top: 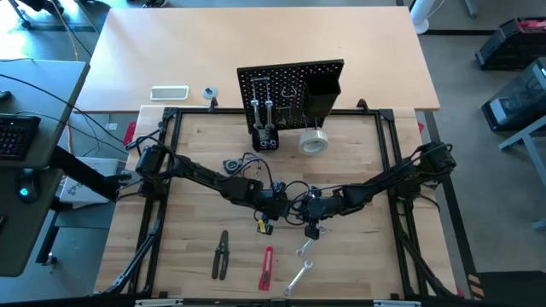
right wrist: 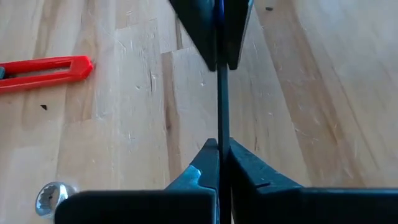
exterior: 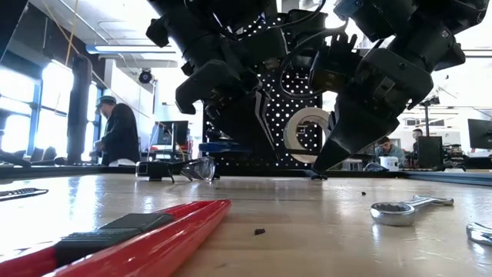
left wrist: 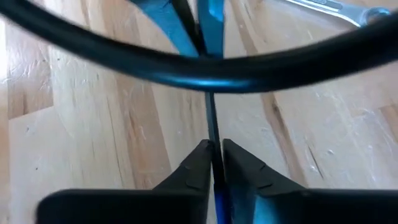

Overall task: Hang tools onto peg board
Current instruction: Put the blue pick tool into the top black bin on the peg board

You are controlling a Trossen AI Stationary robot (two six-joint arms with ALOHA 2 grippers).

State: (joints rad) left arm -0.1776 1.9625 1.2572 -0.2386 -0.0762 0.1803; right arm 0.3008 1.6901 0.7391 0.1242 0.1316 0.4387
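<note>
Two dark jointed arms trailing black cables, with tapered black jaws.

Overhead cam looks straight down on the pale wooden table (top: pixel 358 170); low cam sits at tabletop level, facing the room. Wrist cams close-up; both show one thin dark rod (right wrist: pixel 222 99).
</note>
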